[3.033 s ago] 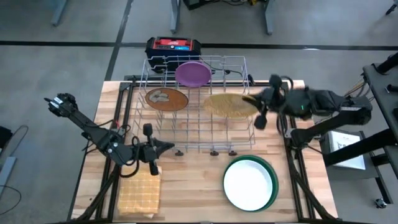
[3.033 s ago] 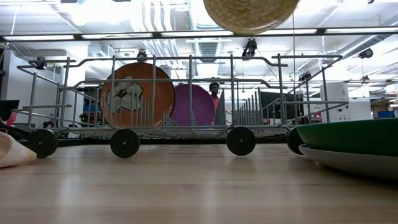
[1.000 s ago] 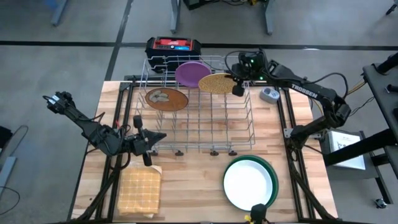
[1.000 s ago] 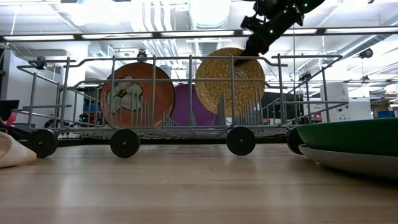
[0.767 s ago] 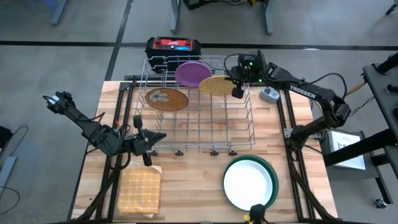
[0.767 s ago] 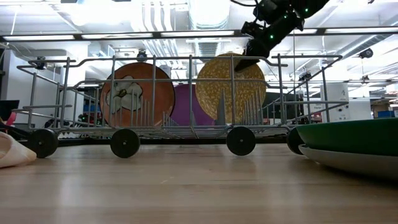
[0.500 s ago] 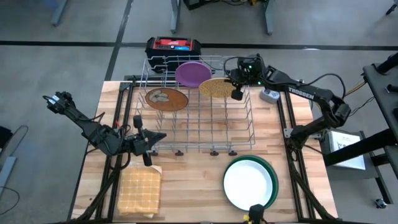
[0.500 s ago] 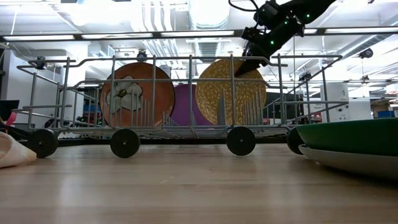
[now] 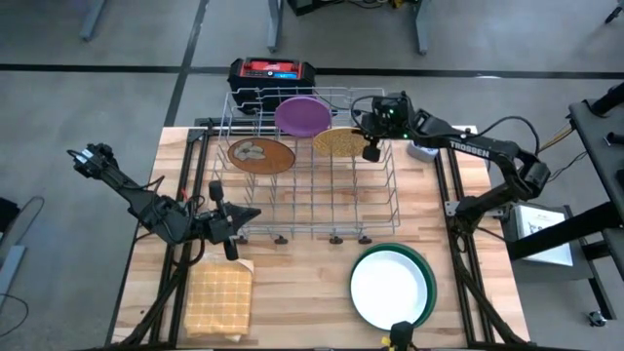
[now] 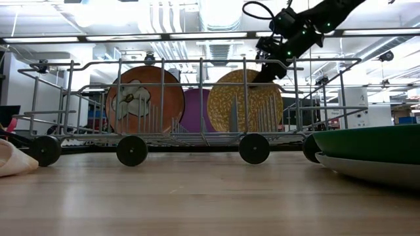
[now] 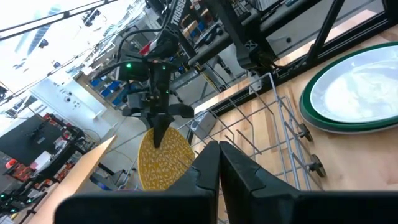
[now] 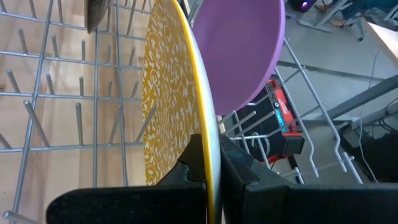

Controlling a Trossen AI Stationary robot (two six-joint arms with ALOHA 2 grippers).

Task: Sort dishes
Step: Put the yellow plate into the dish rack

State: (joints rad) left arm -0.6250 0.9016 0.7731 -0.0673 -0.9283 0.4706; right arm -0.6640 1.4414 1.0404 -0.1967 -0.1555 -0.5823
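Right claw: your right gripper [image 9: 369, 134] sits over the far right part of the wire dish rack [image 9: 292, 219], fingers clamped on the top rim of the round yellow speckled plate [image 9: 338, 141]; the right wrist view shows the rim pinched between both fingers.
Plate under the claw: it hangs straight below the fingers, standing on edge among the rack tines, its flat face running across the rack. The low view puts its lower edge down at the tines, so it looks seated or nearly so; you cannot tell if its weight is on the wire.
Neighbours: the round purple plate [image 9: 301, 115] stands just beyond the claw, close behind the yellow one; the round brown plate with grey blotches [image 9: 260, 154] is well off to the side, in the rack too.
Next move, as a judgement: release and lift straight up along the plate's plane, so the fingers do not tip it into the purple plate.
Left claw: your left gripper [image 9: 227, 220] waits near the rack's front left corner, fingers together.
Remaining: the round white plate [image 9: 388, 289] lies stacked on the round green plate [image 9: 425, 271], well towards you from the right claw, which is nearer.
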